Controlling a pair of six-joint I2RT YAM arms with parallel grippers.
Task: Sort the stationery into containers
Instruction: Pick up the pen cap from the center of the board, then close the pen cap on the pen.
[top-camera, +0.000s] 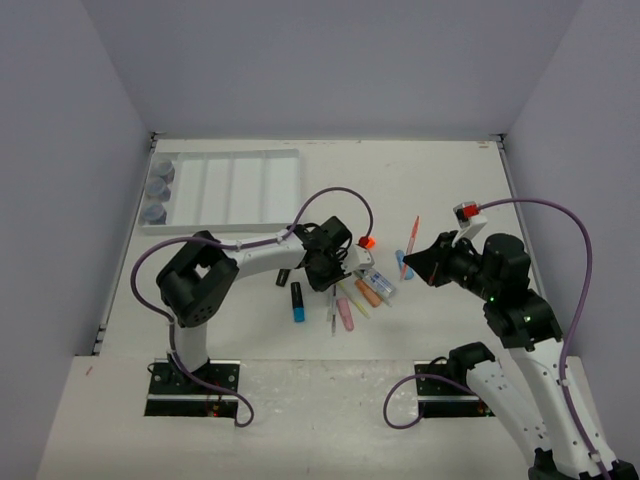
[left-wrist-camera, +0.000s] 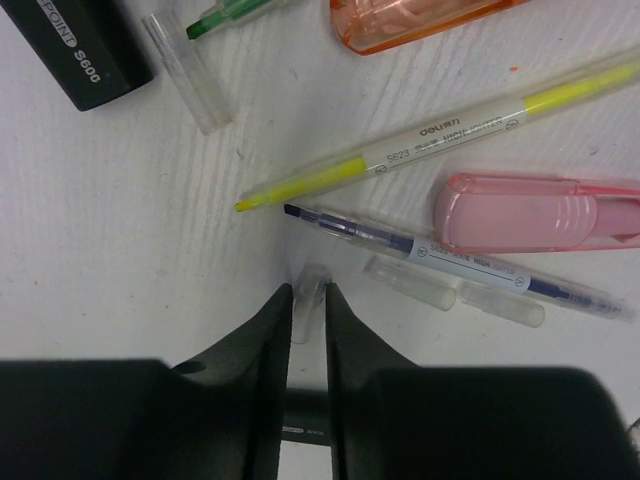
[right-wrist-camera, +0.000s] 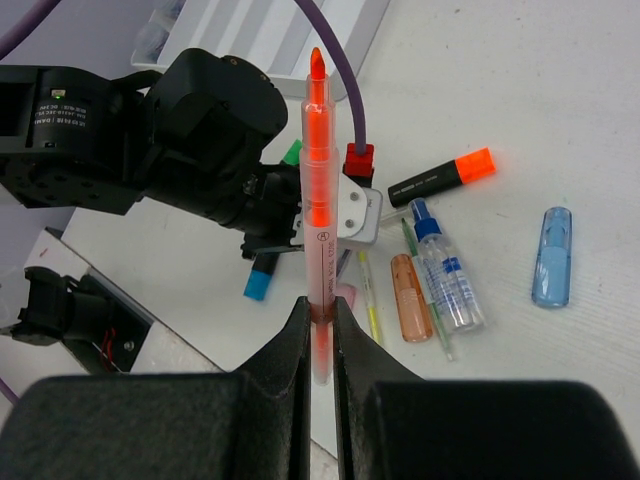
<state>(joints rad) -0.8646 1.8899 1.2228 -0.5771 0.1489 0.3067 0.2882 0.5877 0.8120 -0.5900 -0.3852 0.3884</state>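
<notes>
Stationery (top-camera: 346, 315) litters white tabletop (top-camera: 420, 180) between 3 pale grey walls (top-camera: 330, 60).

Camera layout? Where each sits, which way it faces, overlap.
Top external: above and behind, looking down on the table; left arm and right arm show.
Left wrist: on the left arm, facing down, close; left claw pinches a cap.
Right wrist: on the right arm, facing the left arm; right claw holds an orange pen.
Shared: top and right wrist both show the glue bottle.

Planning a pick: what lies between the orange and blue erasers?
Right wrist view: blue-capped clear bottle and thin pen beside the orange eraser, then bare table to the blue eraser.
</notes>
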